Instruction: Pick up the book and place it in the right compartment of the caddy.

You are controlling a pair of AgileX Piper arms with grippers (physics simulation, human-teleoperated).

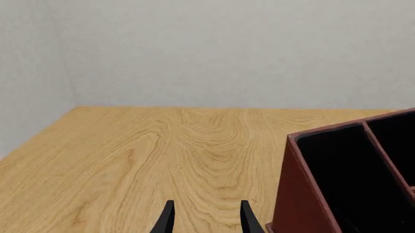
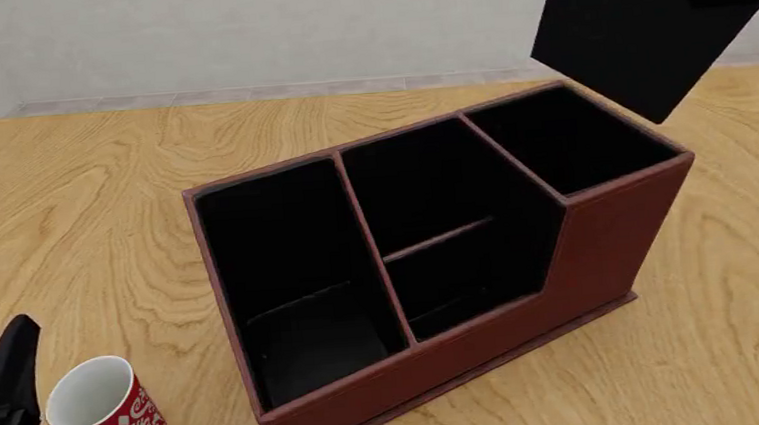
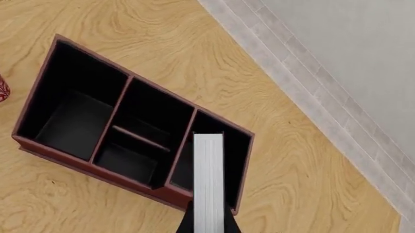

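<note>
1. Right gripper (image 3: 209, 224) is clamped on the book (image 3: 209, 179), held edge-on with the white page edge facing the wrist camera.
2. In the front view the book (image 2: 634, 29) hangs in the air over the right compartment (image 2: 569, 139) of the caddy (image 2: 496, 345).
3. Step in hand: lowering it in. Square the book to the compartment walls and descend straight; release only once it's inside.
4. Left gripper (image 1: 204, 218) is parted, empty, parked beside a red mug (image 2: 100, 412).

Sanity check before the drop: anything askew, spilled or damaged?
Nothing stands out. The caddy sits upright and intact, the red mug stands upright beside it, and the right gripper holds the book above the right compartment.
</note>
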